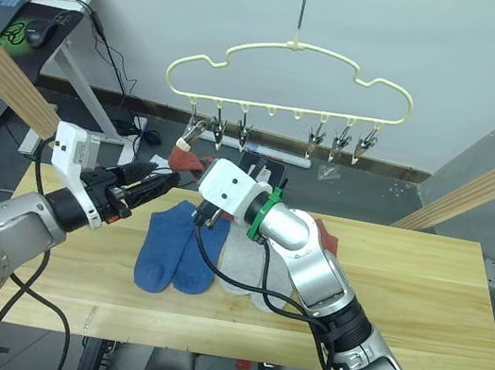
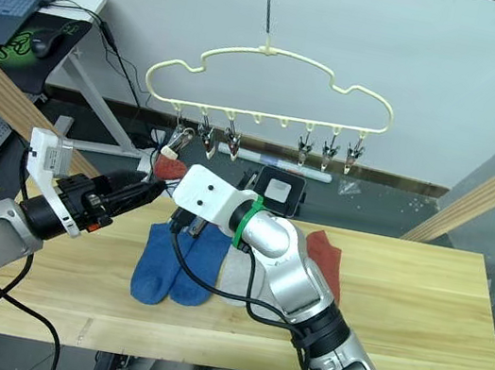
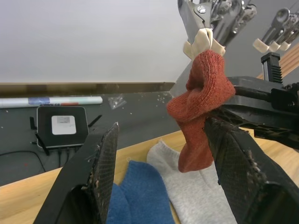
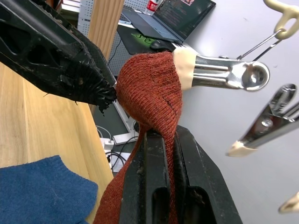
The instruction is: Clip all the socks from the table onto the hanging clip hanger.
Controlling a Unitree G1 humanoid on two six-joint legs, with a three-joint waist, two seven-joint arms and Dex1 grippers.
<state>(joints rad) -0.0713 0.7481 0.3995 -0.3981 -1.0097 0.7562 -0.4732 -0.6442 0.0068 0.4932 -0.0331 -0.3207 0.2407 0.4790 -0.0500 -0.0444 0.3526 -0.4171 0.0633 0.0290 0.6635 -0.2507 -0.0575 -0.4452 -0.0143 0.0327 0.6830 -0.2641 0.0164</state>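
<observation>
Two blue socks (image 1: 176,251), two grey (image 1: 243,266), on table (image 1: 420,292).

1. My right arm covers part of the light grey socks (image 1: 242,270); I see much of them.
2. The rust red sock (image 2: 325,261) on the table is half hidden behind the right forearm.
3. Right gripper (image 4: 161,154): sock cloth wraps its tips, so I can't see the contact.
4. The clip hanger (image 1: 293,64) hook runs off the top edge.
</observation>
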